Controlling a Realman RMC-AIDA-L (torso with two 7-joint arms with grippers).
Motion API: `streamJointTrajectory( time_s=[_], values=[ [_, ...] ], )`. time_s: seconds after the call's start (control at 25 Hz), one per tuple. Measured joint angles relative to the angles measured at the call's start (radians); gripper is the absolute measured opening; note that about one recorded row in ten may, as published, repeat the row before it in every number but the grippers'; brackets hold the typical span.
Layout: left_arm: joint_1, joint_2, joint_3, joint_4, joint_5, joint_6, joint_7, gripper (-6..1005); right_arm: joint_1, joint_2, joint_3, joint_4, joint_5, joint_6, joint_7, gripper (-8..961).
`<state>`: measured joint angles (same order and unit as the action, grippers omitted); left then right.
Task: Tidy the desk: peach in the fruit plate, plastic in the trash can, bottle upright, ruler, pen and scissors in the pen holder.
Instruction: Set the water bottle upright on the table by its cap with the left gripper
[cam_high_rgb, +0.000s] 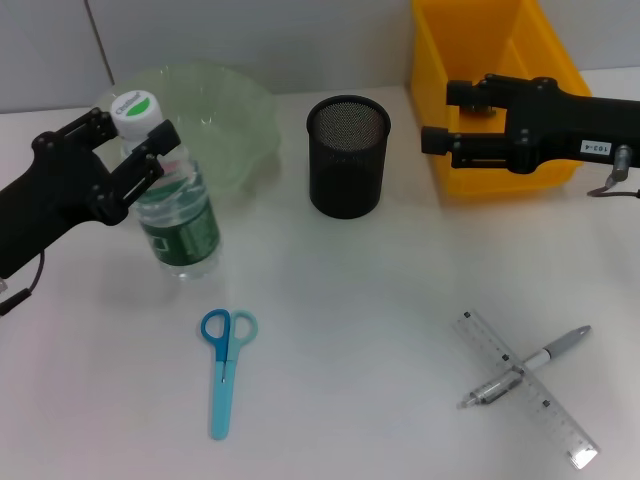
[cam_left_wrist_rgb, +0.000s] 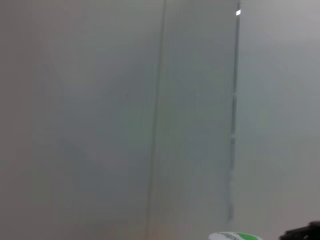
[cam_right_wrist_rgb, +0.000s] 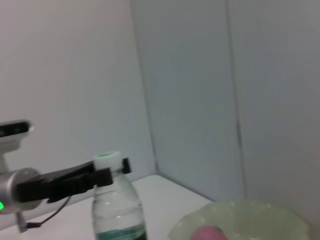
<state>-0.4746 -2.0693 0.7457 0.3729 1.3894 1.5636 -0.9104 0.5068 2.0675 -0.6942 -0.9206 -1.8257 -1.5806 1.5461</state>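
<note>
The clear bottle (cam_high_rgb: 182, 215) with a white and green cap is held up in the air at the left, in front of the fruit plate. My left gripper (cam_high_rgb: 138, 140) is shut on its neck just under the cap; the right wrist view shows the same bottle (cam_right_wrist_rgb: 117, 212). The peach (cam_right_wrist_rgb: 207, 233) lies in the pale green fruit plate (cam_high_rgb: 235, 110). My right gripper (cam_high_rgb: 440, 115) hovers open and holds nothing at the left wall of the yellow trash can (cam_high_rgb: 500, 60). Blue scissors (cam_high_rgb: 225, 365) lie front left. The pen (cam_high_rgb: 525, 365) lies across the clear ruler (cam_high_rgb: 530, 390) front right. The plastic lies in the trash can, partly hidden by my right gripper.
The black mesh pen holder (cam_high_rgb: 347, 155) stands at centre back between the fruit plate and the trash can. White desk surface spreads between the scissors and the ruler. A grey wall closes the back.
</note>
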Motion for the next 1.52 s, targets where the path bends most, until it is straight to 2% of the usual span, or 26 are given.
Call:
streamJointTrajectory(
  time_s=[0.08,0.44,0.64,0.76,1.2,1.36,1.44,1.52],
  values=[
    [0.001,0.000,-0.019,-0.020,-0.001,-0.028,0.052,449,-0.002,0.000,0.002,0.006,0.000,0.018,0.000,839],
    [0.021,0.005,-0.053,-0.010,-0.002,-0.106,0.095,449,0.001,-0.002,-0.003,0.013,-0.003,0.059,0.011,840],
    [0.020,0.000,-0.114,-0.038,-0.003,-0.148,0.155,448,0.008,-0.001,-0.004,0.013,-0.003,0.064,0.020,839],
    [-0.001,-0.002,-0.181,-0.106,-0.005,-0.181,0.218,448,0.010,-0.001,-0.007,0.012,-0.003,0.070,0.023,839],
    [-0.027,-0.002,-0.194,-0.165,-0.024,-0.220,0.268,462,0.020,-0.001,-0.010,0.024,-0.006,0.068,0.023,837],
    [-0.031,-0.003,-0.194,-0.183,-0.040,-0.222,0.290,476,0.030,-0.007,-0.027,0.035,-0.056,0.061,0.039,837],
    [-0.033,-0.003,-0.195,-0.188,-0.042,-0.223,0.290,484,0.038,-0.023,-0.075,0.036,-0.100,0.032,0.072,836],
    [-0.034,-0.003,-0.195,-0.189,-0.043,-0.224,0.290,491,0.039,-0.029,-0.088,0.037,-0.105,0.018,0.079,836]
  ],
)
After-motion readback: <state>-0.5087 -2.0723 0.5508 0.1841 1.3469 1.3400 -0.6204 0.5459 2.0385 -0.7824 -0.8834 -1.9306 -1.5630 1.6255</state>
